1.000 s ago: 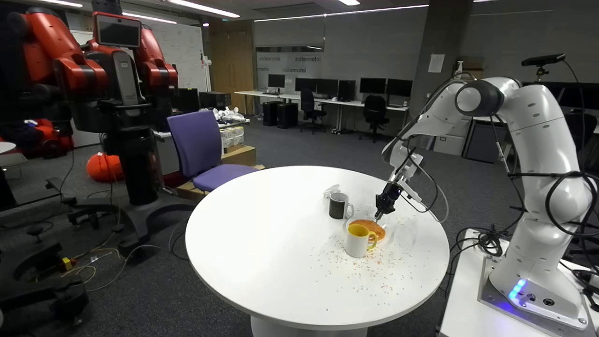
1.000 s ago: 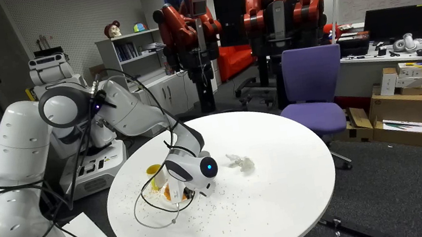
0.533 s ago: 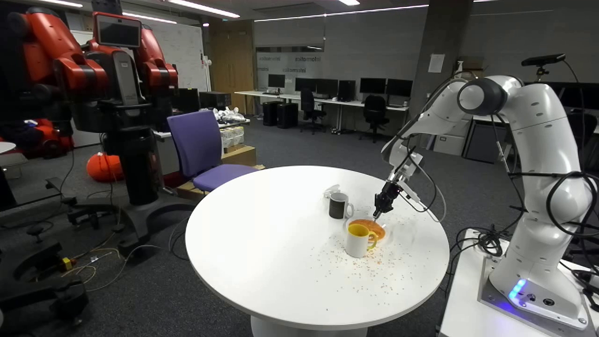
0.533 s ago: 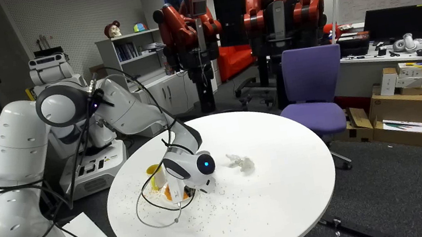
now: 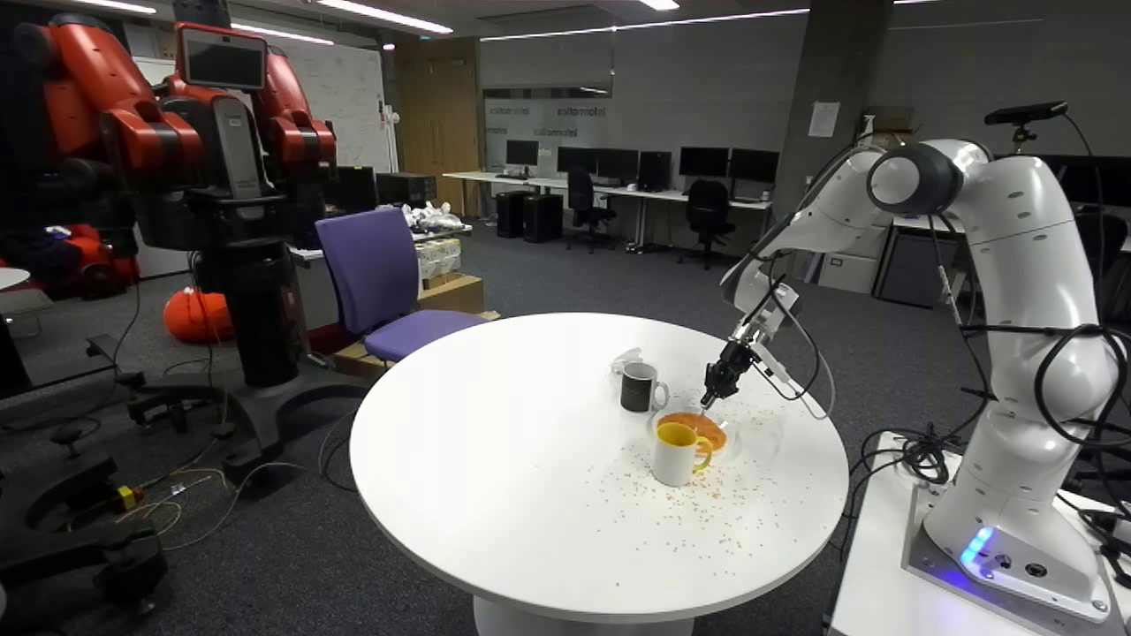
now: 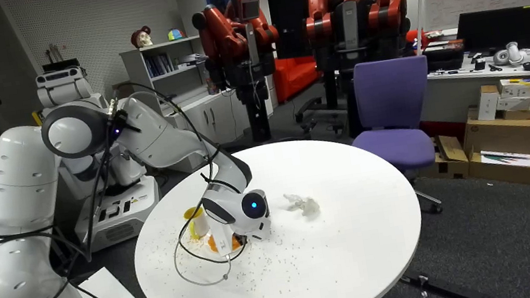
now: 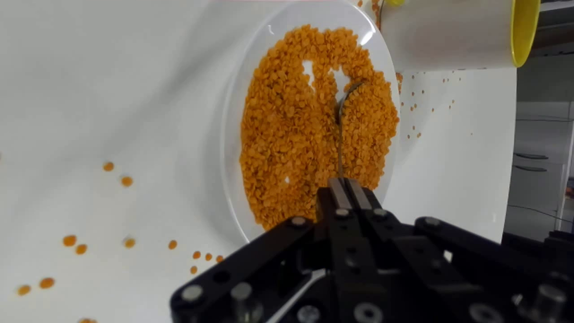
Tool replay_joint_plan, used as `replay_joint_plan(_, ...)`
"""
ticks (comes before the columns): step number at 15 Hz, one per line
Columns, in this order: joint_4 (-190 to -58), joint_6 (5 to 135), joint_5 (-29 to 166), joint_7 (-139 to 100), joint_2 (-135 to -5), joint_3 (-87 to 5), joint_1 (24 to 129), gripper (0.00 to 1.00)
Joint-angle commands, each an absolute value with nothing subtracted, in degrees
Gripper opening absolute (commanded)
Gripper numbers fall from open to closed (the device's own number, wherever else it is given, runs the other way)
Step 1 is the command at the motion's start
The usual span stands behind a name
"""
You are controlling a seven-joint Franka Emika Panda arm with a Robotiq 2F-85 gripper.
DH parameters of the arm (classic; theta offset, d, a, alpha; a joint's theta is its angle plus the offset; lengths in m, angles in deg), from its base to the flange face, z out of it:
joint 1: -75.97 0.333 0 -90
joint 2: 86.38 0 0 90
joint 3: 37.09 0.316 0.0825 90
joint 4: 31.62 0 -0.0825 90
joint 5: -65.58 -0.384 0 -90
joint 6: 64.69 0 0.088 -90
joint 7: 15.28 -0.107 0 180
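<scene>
In the wrist view a white plate (image 7: 231,134) bears a broad layer of orange lentils (image 7: 287,130), small bare patches showing towards twelve and one o'clock. The gripper (image 7: 345,183) reaches in at five o'clock, clenched on the handle of a metal spoon (image 7: 340,117), whose curved head lies among the lentils towards two o'clock. Right by the rim at two o'clock is a white mug (image 7: 444,38), yellow inside; its contents do not show. Stray lentils lie from seven to nine o'clock.

In an exterior view, reckoned from the plate, that mug stands upright at seven o'clock and a dark mug (image 5: 634,395), pale inside, at ten; loose lentils dot the round table (image 5: 495,442), mostly from four to eight.

In an exterior view the arm (image 6: 152,134) hides much of the plate, leaving some lentils visible; crumpled plastic (image 6: 305,206) lies at about two o'clock from it
</scene>
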State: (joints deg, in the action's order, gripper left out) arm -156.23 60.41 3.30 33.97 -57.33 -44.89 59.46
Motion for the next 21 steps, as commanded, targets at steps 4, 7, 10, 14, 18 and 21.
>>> replay_joint_plan(4,-159.1,68.2,0.8,42.7,-57.9,-44.7,61.3,0.01)
replay_joint_plan(7,-159.5,68.5,0.1,46.1,-58.2,-44.8,61.4,0.01)
replay_joint_plan(10,-159.9,68.7,-1.2,49.4,-58.3,-44.9,61.3,0.01)
replay_joint_plan(14,-160.3,69.0,-4.8,54.1,-58.4,-44.9,61.3,0.01)
replay_joint_plan(18,-160.8,69.6,-8.4,59.0,-58.4,-45.3,61.7,0.01)
replay_joint_plan(21,-160.9,69.4,-10.8,62.1,-58.3,-45.5,61.8,0.01)
